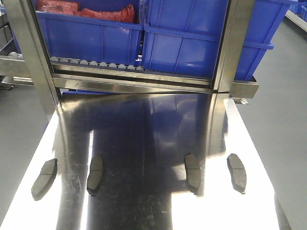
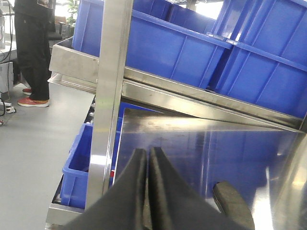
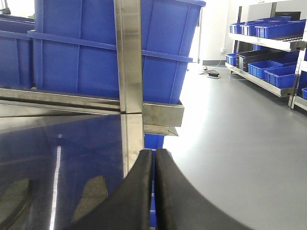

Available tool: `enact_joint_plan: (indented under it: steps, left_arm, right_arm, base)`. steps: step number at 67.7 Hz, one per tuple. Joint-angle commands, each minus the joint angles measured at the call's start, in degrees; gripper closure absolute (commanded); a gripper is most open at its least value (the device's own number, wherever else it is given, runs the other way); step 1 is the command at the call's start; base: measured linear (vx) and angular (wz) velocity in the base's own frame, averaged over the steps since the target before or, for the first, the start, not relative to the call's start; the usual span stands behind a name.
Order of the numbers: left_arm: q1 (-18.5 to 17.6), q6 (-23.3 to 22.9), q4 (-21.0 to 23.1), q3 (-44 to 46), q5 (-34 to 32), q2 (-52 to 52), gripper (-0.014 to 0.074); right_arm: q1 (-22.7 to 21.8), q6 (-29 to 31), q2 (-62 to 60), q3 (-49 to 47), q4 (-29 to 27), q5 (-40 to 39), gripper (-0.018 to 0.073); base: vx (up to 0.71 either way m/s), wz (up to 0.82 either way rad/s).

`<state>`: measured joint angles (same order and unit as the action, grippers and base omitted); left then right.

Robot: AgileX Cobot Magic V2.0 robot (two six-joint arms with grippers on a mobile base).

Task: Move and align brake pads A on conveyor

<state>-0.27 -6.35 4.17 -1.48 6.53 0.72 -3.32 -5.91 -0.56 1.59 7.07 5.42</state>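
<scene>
Nearest the left wrist camera, the left tool [image 2: 147, 155] has its two black fingers pressed together with only a thin slit between them, and nothing is held. The right tool [image 3: 154, 153] looks the same in its own view: fingers together, empty. The front view shows neither tool.

The four brake pads A [image 1: 95, 175] lie flat on the shiny steel tabletop [image 1: 144, 134], well short of the rack [image 1: 134, 84]. They form a loose row running along the rack's front rail, each pointing lengthwise towards it. Two sit towards the rack's left post and two towards its right post, with a wide bare stretch between the pairs. Only the front view shows all four. The left wrist view catches the end of one pad [image 2: 232, 206] just beside the left tool. The right wrist view shows dark shapes on the steel, and I cannot tell pad from reflection.

On the rack, above a line of rollers, stand blue bins [image 1: 182, 43]. The left one holds red bagged items [image 1: 86, 9], seen only from the front.

Beyond the rack's left end, the left wrist view shows a person [image 2: 31, 48] in dark clothes and red shoes. Past its right end, the right wrist view shows grey floor [image 3: 240, 143] and shelving [image 3: 268, 33] with more blue bins.
</scene>
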Motion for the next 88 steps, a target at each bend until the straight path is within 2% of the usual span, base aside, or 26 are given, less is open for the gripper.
enact_joint_plan:
  steps: [1,88]
  left_arm:
    - [-0.3,-0.6,0.0,-1.0,-3.9,0.8,0.0603]
    - [-0.3,-0.6,0.0,-1.0,-4.2,0.8,0.0603]
  right_arm:
    - [0.0,-0.1,-0.7,0.7,0.4,-4.4,0.0566]
    - [0.0,-0.1,-0.7,0.7,0.4,-4.4,0.0566]
  base:
    - [0.0,0.0]
    - [0.0,0.0]
